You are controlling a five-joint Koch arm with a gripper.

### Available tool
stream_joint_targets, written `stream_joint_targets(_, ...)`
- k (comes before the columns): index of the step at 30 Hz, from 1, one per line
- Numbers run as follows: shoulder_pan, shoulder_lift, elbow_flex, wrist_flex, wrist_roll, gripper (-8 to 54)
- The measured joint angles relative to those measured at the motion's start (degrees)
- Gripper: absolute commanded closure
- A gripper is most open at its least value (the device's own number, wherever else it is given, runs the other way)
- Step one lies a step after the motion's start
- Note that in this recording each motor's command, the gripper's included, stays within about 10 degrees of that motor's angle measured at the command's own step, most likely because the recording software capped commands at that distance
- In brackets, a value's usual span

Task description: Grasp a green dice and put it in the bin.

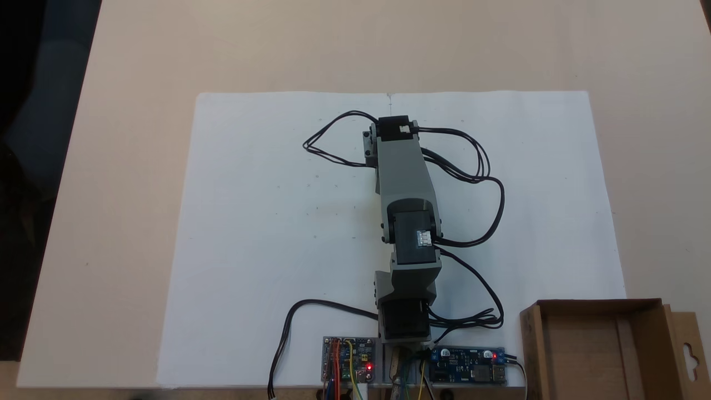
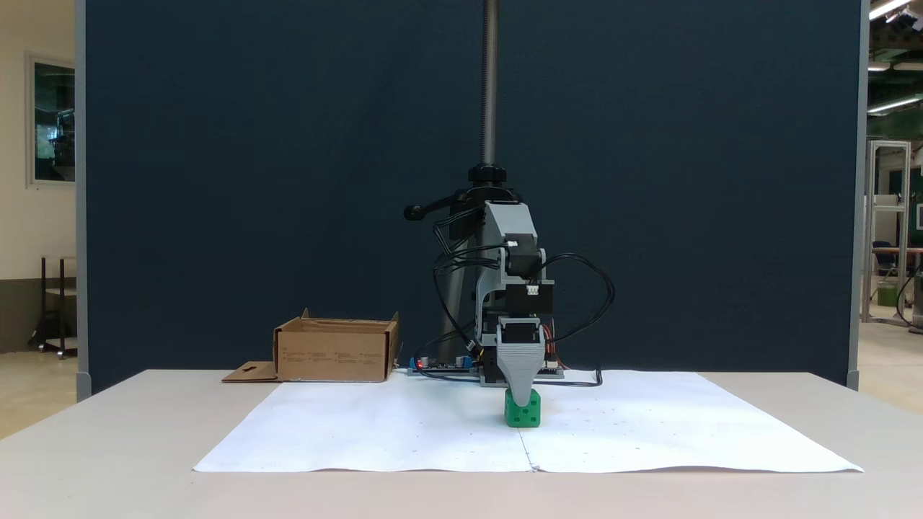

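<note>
Dark blue partition (image 2: 288,180) behind beige table (image 2: 108,461), ceiling strip lights (image 2: 890,9), pale floor (image 2: 883,360)

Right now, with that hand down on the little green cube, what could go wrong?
The hand covers the green dice with one grey finger showing, so an off-centre grip could let it slip. The bin stands far to the side, beside the arm's base, so the cube could drop on the white paper mid-swing.

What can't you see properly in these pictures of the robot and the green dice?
- Gripper: in the front fixed view one grey jaw faces the camera and covers the other, so open or shut cannot be told.
- Green dice: the jaw tip hides its top and some of its pips.
- Bin: in the top-down fixed view the bottom edge cuts it off; in the front fixed view its walls hide the inside.
</note>
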Motion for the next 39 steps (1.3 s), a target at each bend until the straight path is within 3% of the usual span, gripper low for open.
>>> stream_joint_targets(39, 0.2, -4.2, 0.6, -4.6, -0.4, 4.6)
